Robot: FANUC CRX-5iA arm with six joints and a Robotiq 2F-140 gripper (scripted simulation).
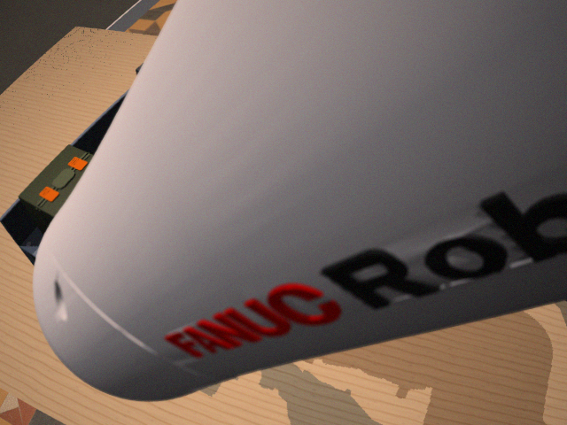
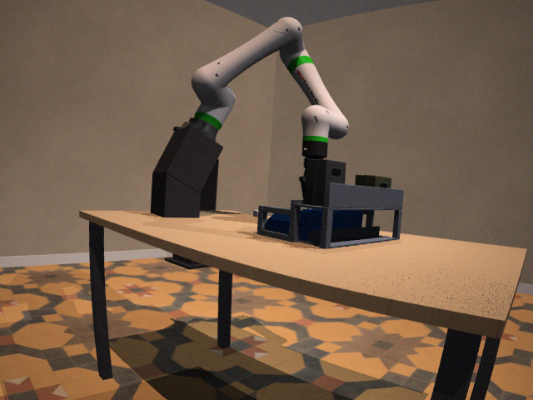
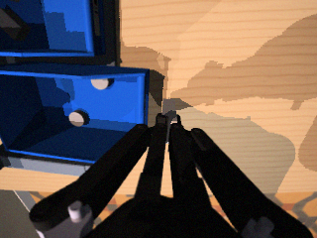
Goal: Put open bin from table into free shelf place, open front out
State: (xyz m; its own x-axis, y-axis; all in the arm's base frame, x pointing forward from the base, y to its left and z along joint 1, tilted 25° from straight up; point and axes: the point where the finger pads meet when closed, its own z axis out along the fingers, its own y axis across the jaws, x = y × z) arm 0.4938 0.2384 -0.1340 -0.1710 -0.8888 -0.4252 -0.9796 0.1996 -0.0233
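The hand (image 3: pixel 168 119) is nearly closed, its two fingertips a narrow gap apart with nothing between them, so it carries nothing. In the wrist view it points down at the table (image 3: pixel 238 50), and the blue open bin (image 3: pixel 59 124) lies to the left of the fingertips. The bin's nearest corner is just beside them, but I cannot tell if they touch. Two round parts (image 3: pixel 78 118) lie inside this bin. Its long axis seems to run left to right in that view, so the hand stands outside one short end wall and not over the cavity. A second blue bin (image 3: pixel 64 25) is next to it, farther from the camera, with a dark post between them.

From the exterior view the wrist hangs over the near end of the grey shelf (image 2: pixel 366 197), with blue bins under its top board. I cannot say for sure whether the first bin is already behind the lip or still on the table. I judge that the coming move depends on this sideways offset: nearly closed fingers beside the end wall can only push along the long axis, and to lift the bin the hand must first open. The top view is almost filled by the arm (image 1: pixel 298 159).
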